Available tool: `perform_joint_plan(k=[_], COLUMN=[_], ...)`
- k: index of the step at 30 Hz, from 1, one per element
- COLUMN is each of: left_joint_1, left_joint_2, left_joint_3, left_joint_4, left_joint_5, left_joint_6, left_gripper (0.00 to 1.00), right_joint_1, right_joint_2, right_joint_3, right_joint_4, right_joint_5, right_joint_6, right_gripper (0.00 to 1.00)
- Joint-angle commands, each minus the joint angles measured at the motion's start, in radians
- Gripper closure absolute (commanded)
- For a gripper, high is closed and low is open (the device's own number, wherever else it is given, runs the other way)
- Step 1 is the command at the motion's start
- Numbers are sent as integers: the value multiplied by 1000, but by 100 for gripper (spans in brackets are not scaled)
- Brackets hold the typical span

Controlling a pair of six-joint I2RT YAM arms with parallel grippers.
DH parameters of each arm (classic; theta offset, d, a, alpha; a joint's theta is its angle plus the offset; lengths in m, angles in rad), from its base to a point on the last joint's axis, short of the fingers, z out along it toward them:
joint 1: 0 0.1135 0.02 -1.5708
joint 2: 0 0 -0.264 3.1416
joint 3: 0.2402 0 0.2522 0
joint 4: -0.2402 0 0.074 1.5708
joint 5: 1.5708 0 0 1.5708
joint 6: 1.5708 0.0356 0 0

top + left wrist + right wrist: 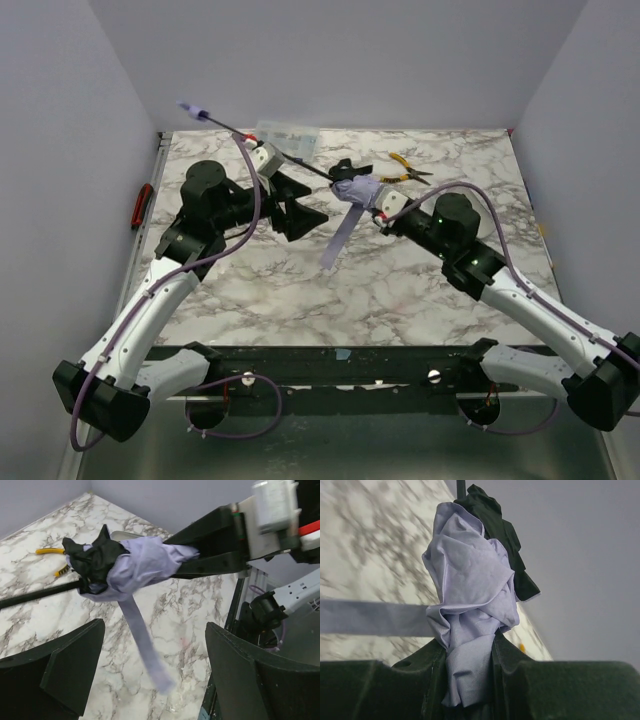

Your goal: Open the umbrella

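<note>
The left arm and the right arm are built alike: white lower links, rounded black joint housings at each end, and black upper sections. A lavender cable runs loosely along each arm. Two small green lights glow on the right arm's black joints. Each wrist carries a white block with a red mark. The left gripper has broad, matte black, wedge-shaped fingers. The right gripper is the same black plastic.
</note>
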Motion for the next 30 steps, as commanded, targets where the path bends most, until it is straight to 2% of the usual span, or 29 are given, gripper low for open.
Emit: perform_joint_plan(k=[1, 3, 8, 11, 14, 21, 30], left_joint_1=[9, 13, 27, 33, 51, 102, 111], left_joint_2=[-2, 7, 43, 70, 77, 137, 244], left_joint_3=[2, 7, 42, 69, 63, 144, 181], left_joint_4=[65, 90, 115, 115, 206, 394, 421], left_joint_5=[61, 55, 45, -11, -19, -33, -133], left_joint_6=[-79, -111, -211, -285, -345, -552, -735], left_gripper=[17, 17, 14, 12, 9, 8, 11], right_joint_1=[-18, -18, -18, -18, -18, -18, -18], right_joint_2=[2, -14, -44, -33, -27, -11, -5], right_joint_3=[34, 45, 79, 120, 145, 151, 174], right_joint_4=[158, 162, 107, 93, 110, 149, 139], right_joint_5=[307, 283, 89, 79, 111, 78, 10], right_joint_6=[-177, -53, 255, 410, 511, 576, 605], right_gripper=[99, 99, 99, 99, 99, 99, 99])
